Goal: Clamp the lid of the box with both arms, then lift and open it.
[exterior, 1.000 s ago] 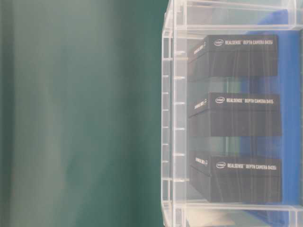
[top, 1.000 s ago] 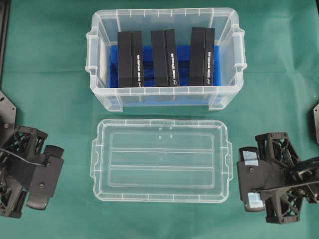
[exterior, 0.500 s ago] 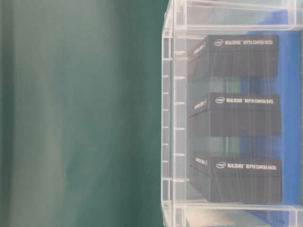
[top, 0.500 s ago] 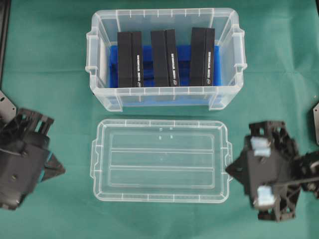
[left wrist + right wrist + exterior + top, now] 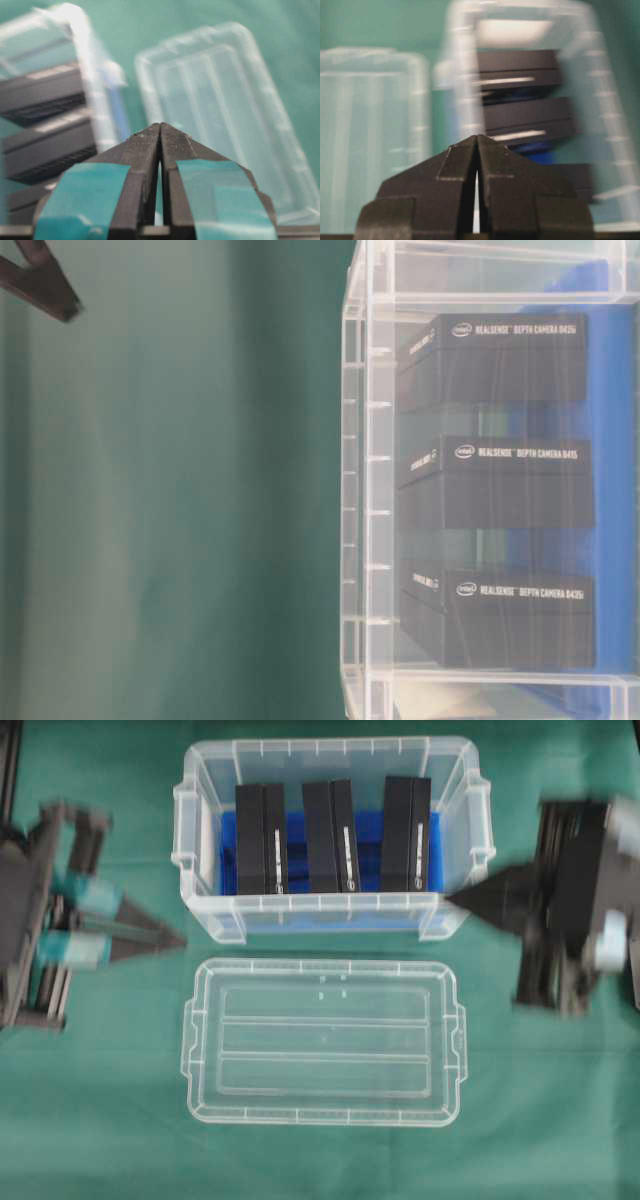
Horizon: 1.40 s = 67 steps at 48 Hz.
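Observation:
The clear lid point(image 5: 322, 1042) lies flat on the green cloth, apart from and just in front of the open box point(image 5: 320, 744), which holds three upright black blocks point(image 5: 333, 835) on a blue bottom. My left gripper point(image 5: 180, 938), taped teal, is shut and empty, pointing at the box's front left corner, a little short of it. On the other side my right gripper point(image 5: 452, 898) is shut and empty, its tip at the box's front right corner. The left wrist view has the shut tips point(image 5: 160, 125) before the lid point(image 5: 225, 110) and box point(image 5: 75, 75). Beyond the right gripper point(image 5: 477, 136) stand the box point(image 5: 530, 95) and the lid point(image 5: 370, 125).
Green cloth point(image 5: 100, 1120) covers the table all round. A dark frame point(image 5: 8, 760) runs along the far left edge. One black fingertip point(image 5: 45, 290) pokes into the top left of the table-level view, well away from the box point(image 5: 360, 490); whose arm it belongs to I cannot tell.
Both arms have swung up from beside the lid's short ends to beside the box's front corners, tips now pointing inward. A fingertip has entered the table-level view. Lid and box have not moved.

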Each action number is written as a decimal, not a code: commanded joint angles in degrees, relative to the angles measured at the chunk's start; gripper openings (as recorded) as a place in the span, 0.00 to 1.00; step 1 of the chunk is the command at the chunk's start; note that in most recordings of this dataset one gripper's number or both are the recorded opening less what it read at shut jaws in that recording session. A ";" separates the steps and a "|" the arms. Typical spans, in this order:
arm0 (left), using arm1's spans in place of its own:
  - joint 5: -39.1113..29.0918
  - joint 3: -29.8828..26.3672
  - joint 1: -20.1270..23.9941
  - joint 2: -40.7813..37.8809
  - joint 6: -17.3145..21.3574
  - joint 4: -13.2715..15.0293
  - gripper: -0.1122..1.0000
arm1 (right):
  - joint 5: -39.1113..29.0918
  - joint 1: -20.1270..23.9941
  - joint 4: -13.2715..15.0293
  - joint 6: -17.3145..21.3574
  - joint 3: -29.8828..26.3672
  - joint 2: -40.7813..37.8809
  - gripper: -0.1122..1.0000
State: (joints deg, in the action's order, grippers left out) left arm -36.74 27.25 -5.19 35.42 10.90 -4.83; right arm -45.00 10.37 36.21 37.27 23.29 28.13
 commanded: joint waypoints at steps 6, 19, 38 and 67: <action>3.16 0.79 7.29 0.53 2.29 0.35 0.10 | 6.06 -8.61 0.70 -4.04 3.52 2.46 0.09; 13.45 8.09 14.68 1.67 2.55 2.64 0.10 | 20.83 -17.23 0.35 -4.75 13.71 5.27 0.09; 24.87 18.37 17.05 3.52 0.26 3.08 0.10 | 35.07 -24.87 0.35 -4.75 22.50 6.15 0.09; 28.13 20.83 16.26 4.22 0.00 4.04 0.10 | 38.67 -24.96 0.09 -4.57 23.91 6.24 0.09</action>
State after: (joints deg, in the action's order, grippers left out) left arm -9.40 48.78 11.78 39.11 10.99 -1.23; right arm -7.21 -15.12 36.47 32.61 47.81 33.84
